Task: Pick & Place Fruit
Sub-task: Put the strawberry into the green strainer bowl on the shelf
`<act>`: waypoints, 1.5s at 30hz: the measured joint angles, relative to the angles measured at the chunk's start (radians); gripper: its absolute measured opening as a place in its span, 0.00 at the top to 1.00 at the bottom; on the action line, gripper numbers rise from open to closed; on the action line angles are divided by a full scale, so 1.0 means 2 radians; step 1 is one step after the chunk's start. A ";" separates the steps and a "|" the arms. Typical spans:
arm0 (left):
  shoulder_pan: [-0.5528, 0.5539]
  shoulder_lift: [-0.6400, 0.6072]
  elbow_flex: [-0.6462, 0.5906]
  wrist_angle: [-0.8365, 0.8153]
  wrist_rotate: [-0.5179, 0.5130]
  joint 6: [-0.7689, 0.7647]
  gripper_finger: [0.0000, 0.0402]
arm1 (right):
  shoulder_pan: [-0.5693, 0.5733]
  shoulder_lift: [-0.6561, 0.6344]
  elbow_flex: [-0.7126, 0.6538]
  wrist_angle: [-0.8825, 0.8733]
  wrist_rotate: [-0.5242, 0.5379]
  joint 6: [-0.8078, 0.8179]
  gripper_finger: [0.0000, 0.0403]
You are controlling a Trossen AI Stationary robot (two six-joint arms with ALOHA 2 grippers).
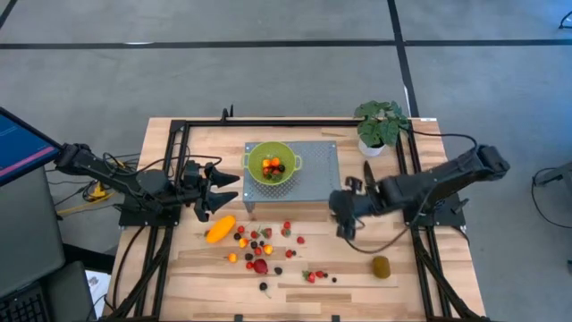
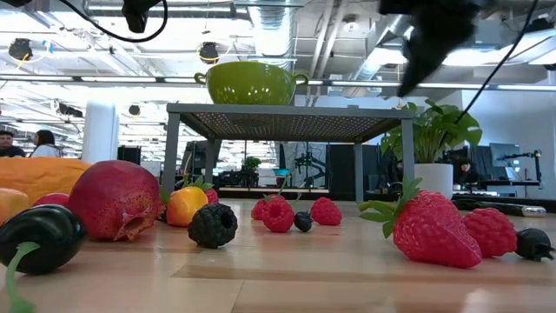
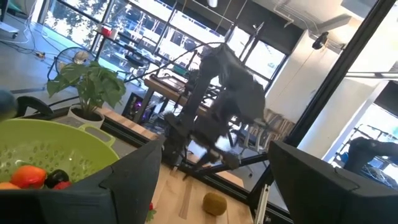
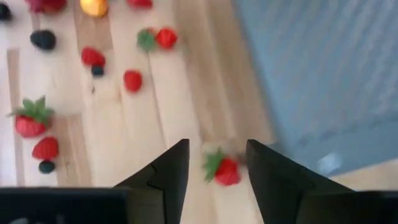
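Red strawberry lies on the counter between my right end effector's parted, empty fingers, so next I should descend and clench it for the green colander.

Table: I see pale wood planks, smooth matt.
Colander: glossy green, perforated, centre frame.
Stand: grey perforated metal.
Pomegranate: dull red skin, lower left.
Blackberry: bumpy, matt.
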 joint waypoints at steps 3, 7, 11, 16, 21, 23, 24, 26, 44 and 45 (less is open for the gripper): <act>0.000 0.000 0.000 0.000 0.000 0.000 0.28 | 0.036 -0.015 -0.058 0.040 0.020 0.049 0.65; 0.000 0.000 0.000 0.001 0.000 0.000 0.28 | 0.078 -0.025 -0.119 0.096 0.053 0.109 0.66; 0.000 0.000 0.000 0.001 0.000 0.000 0.28 | 0.104 -0.021 -0.160 0.131 0.098 0.150 0.67; 0.000 0.000 0.000 0.003 0.000 0.000 0.28 | 0.104 -0.006 -0.186 0.140 0.126 0.197 0.66; 0.000 0.000 0.000 0.004 0.000 0.000 0.28 | 0.091 0.019 -0.189 0.147 0.128 0.203 0.66; 0.000 0.000 0.000 0.004 0.000 0.000 0.28 | 0.084 0.030 -0.189 0.162 0.130 0.198 0.66; 0.000 0.000 0.000 0.004 0.000 0.000 0.28 | 0.080 0.035 -0.189 0.167 0.130 0.198 0.65; 0.000 0.000 0.000 0.004 0.000 0.000 0.28 | 0.069 0.044 -0.189 0.176 0.129 0.200 0.63; 0.000 0.000 0.000 0.004 0.000 0.000 0.28 | 0.033 0.060 -0.188 0.203 0.113 0.176 0.33; 0.000 0.000 0.000 0.004 0.000 0.000 0.28 | 0.033 0.060 -0.188 0.203 0.113 0.176 0.33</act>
